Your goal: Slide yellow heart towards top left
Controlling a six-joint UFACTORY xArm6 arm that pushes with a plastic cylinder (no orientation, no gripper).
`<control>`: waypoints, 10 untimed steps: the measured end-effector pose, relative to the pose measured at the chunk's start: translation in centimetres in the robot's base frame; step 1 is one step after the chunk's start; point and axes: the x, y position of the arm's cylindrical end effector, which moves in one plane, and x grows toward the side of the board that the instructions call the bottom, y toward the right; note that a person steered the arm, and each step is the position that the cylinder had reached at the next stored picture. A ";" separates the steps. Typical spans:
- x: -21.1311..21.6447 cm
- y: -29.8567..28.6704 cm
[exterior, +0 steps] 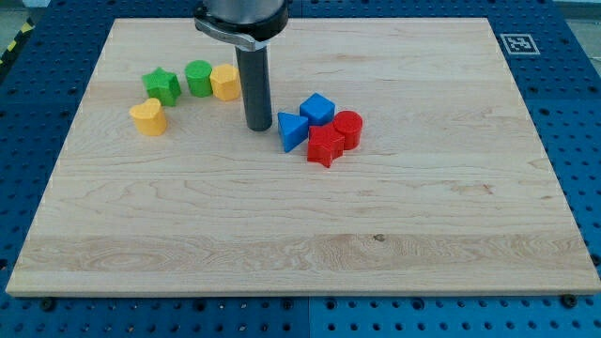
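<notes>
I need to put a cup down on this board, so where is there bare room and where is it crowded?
Bare wood spans the whole lower half and the view's right beyond the red cylinder. The upper middle is crowded: yellow heart, green star, green cylinder, yellow hexagon, my tip, blue triangle.

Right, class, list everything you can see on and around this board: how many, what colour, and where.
Wooden board: one, light wood, fills most of the view.
Green star: one, upper left.
Green cylinder: one, right of the star.
Yellow hexagon: one, touching the cylinder's right side.
Yellow heart: one, below the star.
Blue triangle: one, centre.
Blue cube: one, above the triangle.
Red cylinder: one, right of the cube.
Red star: one, below the red cylinder.
Blue pegboard: surrounds the board.
Marker tag: one, black and white, top right.
My tip: between the yellow hexagon and the blue triangle.
</notes>
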 end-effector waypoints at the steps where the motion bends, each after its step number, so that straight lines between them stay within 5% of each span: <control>1: 4.2 -2.1; 2: 9.1 -2.5; 4: 9.1 -2.5; 10: -2.5 -16.1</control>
